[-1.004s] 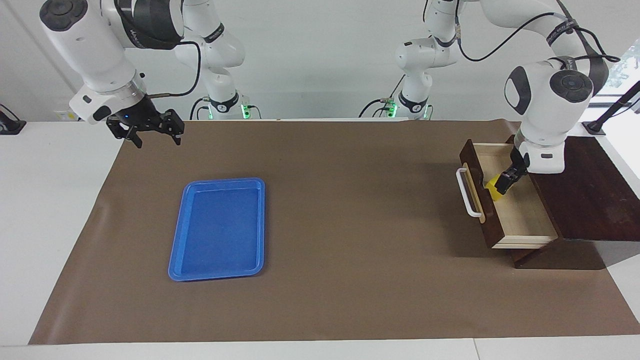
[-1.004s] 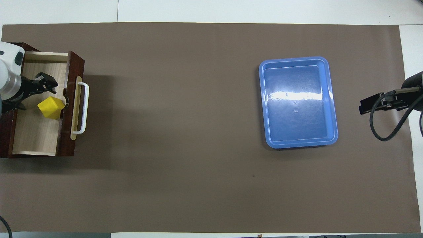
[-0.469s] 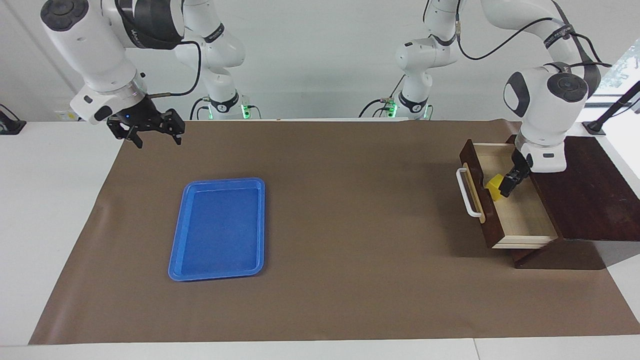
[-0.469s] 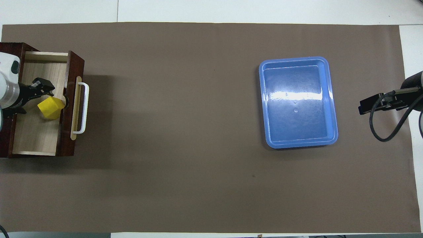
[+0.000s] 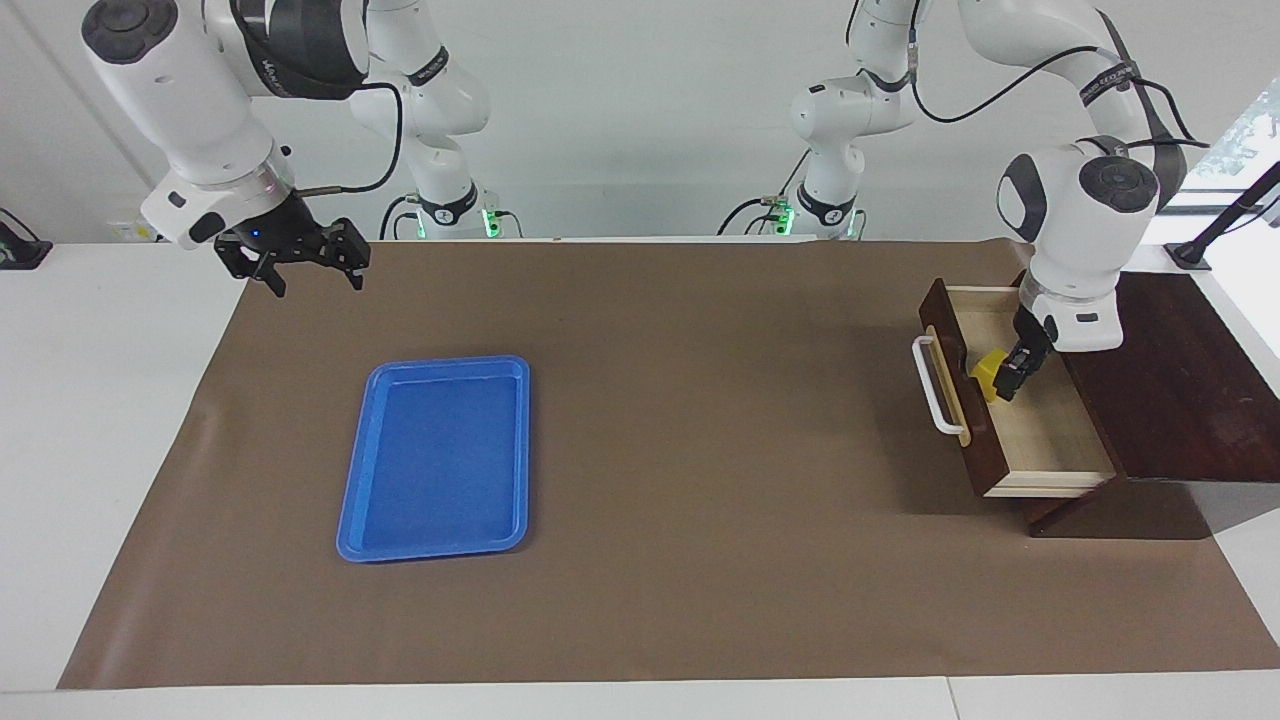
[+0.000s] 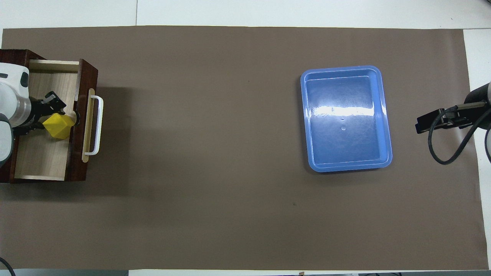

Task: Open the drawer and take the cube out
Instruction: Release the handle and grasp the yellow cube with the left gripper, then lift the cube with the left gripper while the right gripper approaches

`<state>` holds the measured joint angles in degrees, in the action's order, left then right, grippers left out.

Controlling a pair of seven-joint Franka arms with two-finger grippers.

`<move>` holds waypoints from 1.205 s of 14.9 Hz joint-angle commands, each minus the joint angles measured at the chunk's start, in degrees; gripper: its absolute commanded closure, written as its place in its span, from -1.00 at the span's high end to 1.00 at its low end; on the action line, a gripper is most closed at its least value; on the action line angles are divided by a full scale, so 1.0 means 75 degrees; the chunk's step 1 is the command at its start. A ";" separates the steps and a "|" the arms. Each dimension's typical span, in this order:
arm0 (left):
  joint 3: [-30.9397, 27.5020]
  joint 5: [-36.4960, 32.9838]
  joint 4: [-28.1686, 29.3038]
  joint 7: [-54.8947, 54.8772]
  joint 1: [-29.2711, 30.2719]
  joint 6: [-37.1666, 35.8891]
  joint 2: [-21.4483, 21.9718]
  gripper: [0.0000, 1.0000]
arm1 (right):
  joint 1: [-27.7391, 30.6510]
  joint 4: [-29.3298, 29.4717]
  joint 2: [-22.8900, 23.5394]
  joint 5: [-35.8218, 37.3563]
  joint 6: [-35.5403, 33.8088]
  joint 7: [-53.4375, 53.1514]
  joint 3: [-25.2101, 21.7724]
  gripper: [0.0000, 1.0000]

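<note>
Cube (image 5: 988, 366) in open drawer (image 5: 1040, 440), left arm's end; tray (image 5: 437, 458) toward right arm's.

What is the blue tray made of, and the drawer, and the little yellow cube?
The blue tray looks like glossy plastic: light glares off its floor. The drawer looks wooden: pale grain inside, a dark brown front, and a white bar handle, maybe plastic or painted metal. The yellow cube is plain and matte, plastic or painted wood; I can't tell.

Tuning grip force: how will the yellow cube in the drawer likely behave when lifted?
The cube looks solid and flat-faced, so probably stiff and unlikely to roll. It is small beside the left gripper, so likely light. It sits cornerwise in the open drawer, so it may twist in the grip.
</note>
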<state>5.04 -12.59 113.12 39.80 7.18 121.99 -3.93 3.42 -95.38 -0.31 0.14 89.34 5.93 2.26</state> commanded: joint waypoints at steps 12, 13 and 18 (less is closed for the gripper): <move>0.0078 0.1277 -0.2778 0.2526 -0.0979 -0.3081 -0.0484 -1.00 | -0.1755 -0.0852 0.0638 -0.3109 0.0940 -0.7184 0.0074 1.00; 0.0090 0.1338 -0.2673 0.3450 -0.1282 -0.3024 -0.0425 -1.00 | -0.2024 -0.0911 0.0743 -0.3298 0.1233 -0.7629 0.0074 1.00; 0.0101 0.1374 -0.1668 0.7261 -0.2559 -0.2183 0.0019 -1.00 | -0.2694 -0.1343 0.1072 -0.4704 0.2581 -0.8851 0.0074 1.00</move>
<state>6.73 -3.03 94.67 85.52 -8.51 101.92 -7.21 -16.06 -102.85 8.24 -31.20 105.34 -57.91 3.11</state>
